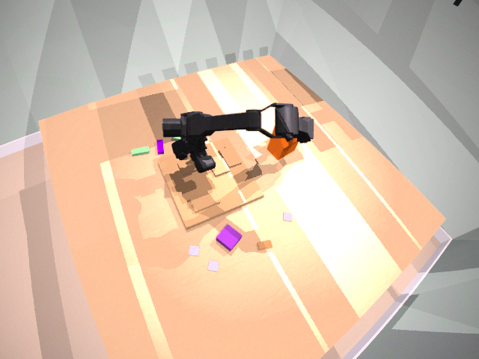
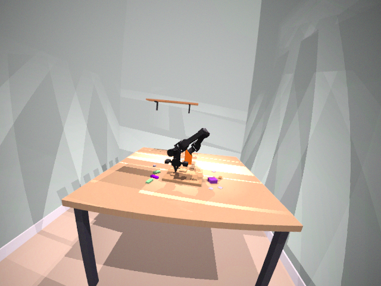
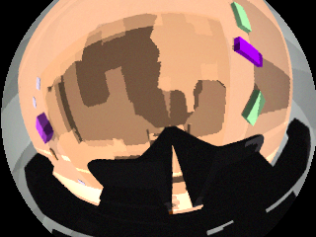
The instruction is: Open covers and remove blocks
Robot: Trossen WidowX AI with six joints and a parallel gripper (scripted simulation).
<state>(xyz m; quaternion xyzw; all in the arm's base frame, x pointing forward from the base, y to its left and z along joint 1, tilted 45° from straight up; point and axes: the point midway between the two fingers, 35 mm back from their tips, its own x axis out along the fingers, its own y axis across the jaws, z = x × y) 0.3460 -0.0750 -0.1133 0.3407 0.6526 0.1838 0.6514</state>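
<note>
Two green blocks (image 1: 140, 151) (image 2: 156, 171) (image 3: 254, 108) lie left of the puzzle board (image 1: 181, 214) (image 2: 181, 181); the tool (image 2: 175, 171) (image 3: 170, 129) is closed, gripping nothing.

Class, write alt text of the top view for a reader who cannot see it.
A black robot arm reaches over a square wooden puzzle board on a wooden table. Beyond the board's near edge lies a purple rectangular block; small green and purple bars lie past its far-left corner.
</note>
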